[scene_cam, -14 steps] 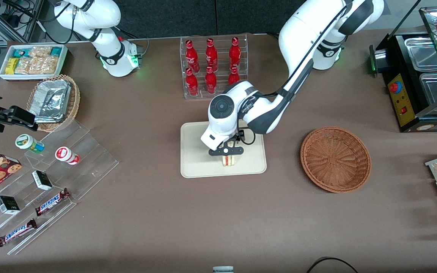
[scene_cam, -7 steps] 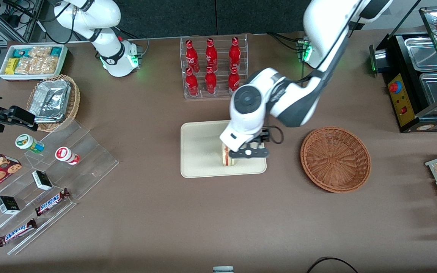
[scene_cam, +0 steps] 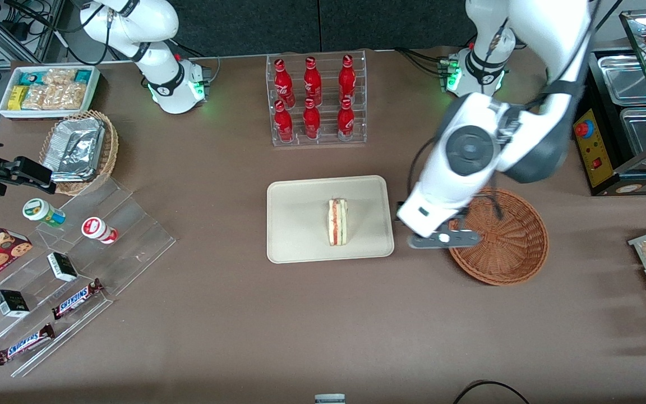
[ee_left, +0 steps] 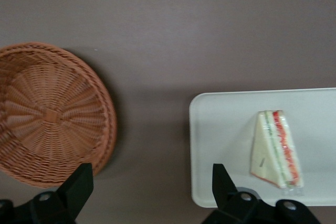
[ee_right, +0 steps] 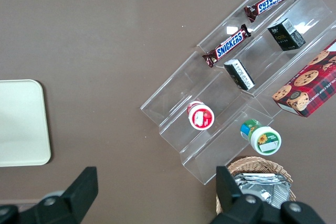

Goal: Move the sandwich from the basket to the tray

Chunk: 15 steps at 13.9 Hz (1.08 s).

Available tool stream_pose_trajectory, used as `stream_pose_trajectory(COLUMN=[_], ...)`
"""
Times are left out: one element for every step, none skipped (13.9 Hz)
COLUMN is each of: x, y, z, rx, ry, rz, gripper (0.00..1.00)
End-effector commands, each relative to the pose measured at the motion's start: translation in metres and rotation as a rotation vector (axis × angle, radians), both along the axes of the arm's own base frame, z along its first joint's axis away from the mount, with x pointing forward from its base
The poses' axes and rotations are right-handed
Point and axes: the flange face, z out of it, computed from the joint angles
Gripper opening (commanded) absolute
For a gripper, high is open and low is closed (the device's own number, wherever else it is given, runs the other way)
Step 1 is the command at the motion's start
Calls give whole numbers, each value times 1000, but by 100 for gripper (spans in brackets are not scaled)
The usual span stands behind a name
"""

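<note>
The sandwich [scene_cam: 337,221] lies on the tray [scene_cam: 295,235], right of the tray's centre in the front view, with its red and green filling edge showing. The basket [scene_cam: 502,247] sits at centre right of that frame and holds nothing we can see. We judge the placement done; the step in hand is the retreat.

The gripper [scene_cam: 444,239] hangs in the front view over the strip of table between tray and basket, overlapping the basket's near rim. In the wrist view its two fingers [ee_left: 79,182] are spread wide with nothing between them; through the gap we see bare table, with the basket [ee_left: 50,114] to one side and the sandwich [ee_left: 275,149] on the tray [ee_left: 220,129] to the other.

To finish the step well:

1. We keep the fingers spread, so nothing can be caught on the way out.
2. We keep this height as we travel sideways, since the wicker rim is well below the fingers and a light basket would slide if clipped.
3. We steer away from the tray, so the wedge stays as it lies.
4. We mind the rack of red bottles [scene_cam: 314,98] at upper centre when the arm folds toward its base.
</note>
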Motion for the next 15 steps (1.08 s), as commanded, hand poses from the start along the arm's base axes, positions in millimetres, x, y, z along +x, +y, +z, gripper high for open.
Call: stream_pose_trajectory(x=[-14,-18,-22,-29,-35,-43,-49,-59,-68,-76,-84,-94,-103,-109,-114], y=[56,75,93,105,119,135,157,167,179,186,195,202,206,208,208], z=[25,32,40,51,62,76,88,104,118,131,143,159,170,179,185], rx=[-19,-18,-20,-22,-16,-13,-16,-27,-27,-22,-16,-12,-10,-8,-8], ry=[15,29,46,70,94,117,136,144,147,146,140,127,124,120,113], rz=[-53,-78,-98,-121,-137,-152,-147,-156,-148,-139,-128,-117,-112,-109,-109], gripper=[100,100,100,100,100,100,100,100,100,100,100,100,100,100,100])
